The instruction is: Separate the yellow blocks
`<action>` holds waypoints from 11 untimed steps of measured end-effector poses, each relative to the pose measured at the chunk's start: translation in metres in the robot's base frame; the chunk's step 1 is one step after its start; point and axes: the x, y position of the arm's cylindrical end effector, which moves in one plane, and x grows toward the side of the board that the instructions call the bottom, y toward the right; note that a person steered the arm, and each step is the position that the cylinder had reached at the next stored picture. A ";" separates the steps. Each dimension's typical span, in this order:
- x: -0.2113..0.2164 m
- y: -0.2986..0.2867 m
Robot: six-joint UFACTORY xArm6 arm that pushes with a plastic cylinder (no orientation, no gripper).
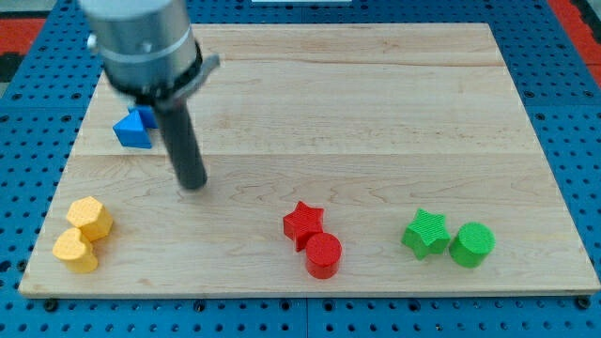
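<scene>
Two yellow blocks sit touching at the board's lower left: a yellow hexagon block (pixel 90 218) above and a yellow heart-like block (pixel 74 250) below it. My tip (pixel 192 184) is to the upper right of them, well apart from both, on bare wood. The dark rod rises from it to the grey arm body (pixel 143 42) at the view's top left.
A blue triangle block (pixel 134 128) lies left of the rod, in front of another blue block. A red star (pixel 303 222) touches a red cylinder (pixel 323 254) at bottom centre. A green star (pixel 425 233) and green cylinder (pixel 471 244) sit at bottom right. The wooden board (pixel 376 103) lies on a blue pegboard.
</scene>
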 end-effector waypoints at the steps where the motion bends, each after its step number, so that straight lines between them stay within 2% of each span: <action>1: 0.098 0.000; 2: 0.097 -0.035; 3: 0.097 -0.102; 4: 0.096 -0.144; 5: 0.083 -0.142; 6: 0.077 -0.090; 9: 0.028 -0.068; 10: 0.070 -0.090; 11: 0.095 -0.109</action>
